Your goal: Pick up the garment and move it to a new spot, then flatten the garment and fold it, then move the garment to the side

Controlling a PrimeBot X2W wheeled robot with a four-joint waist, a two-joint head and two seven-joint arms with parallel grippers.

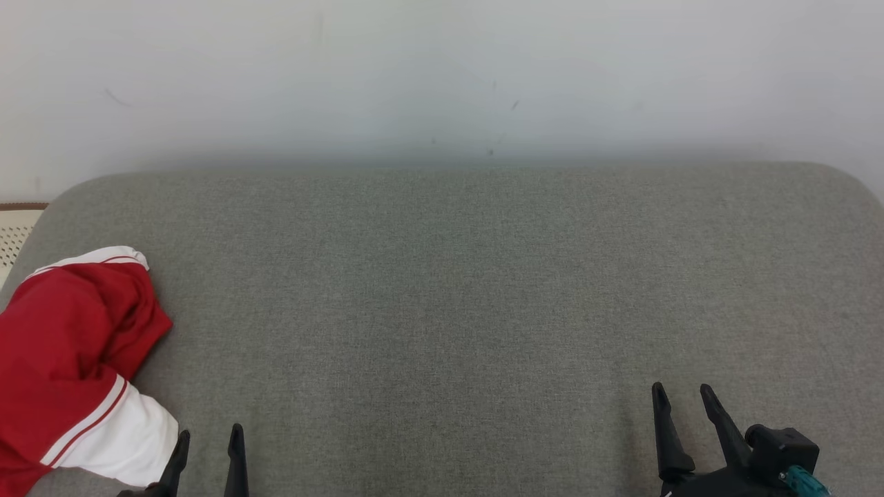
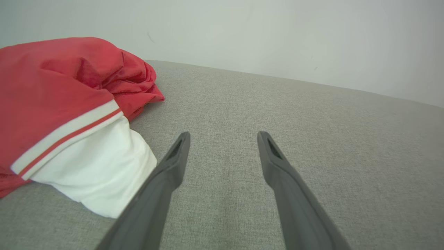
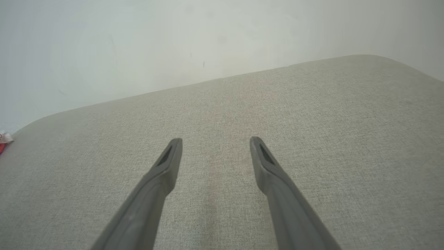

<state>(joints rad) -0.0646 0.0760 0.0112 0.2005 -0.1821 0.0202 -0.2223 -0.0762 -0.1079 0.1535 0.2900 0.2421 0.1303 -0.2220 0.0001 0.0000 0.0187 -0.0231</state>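
A crumpled red garment (image 1: 62,345) with white trim and a white sleeve lies at the left edge of the grey fabric surface (image 1: 449,290). In the left wrist view the garment (image 2: 62,104) bulks up at the left, its white sleeve just beside my left finger. My left gripper (image 1: 209,431) stands open at the bottom left, right next to the sleeve, nothing between its fingers; from its own wrist camera, the left gripper (image 2: 223,133) has only bare fabric in its gap. My right gripper (image 1: 682,388) is open at the lower right, far from the garment, and the right gripper (image 3: 215,139) hovers over bare fabric.
A pale wall (image 1: 442,76) rises behind the surface's far edge. The surface has rounded back corners. A perforated pale object (image 1: 15,231) sits beyond the left edge. A sliver of the garment (image 3: 2,140) peeks in at the right wrist view's left border.
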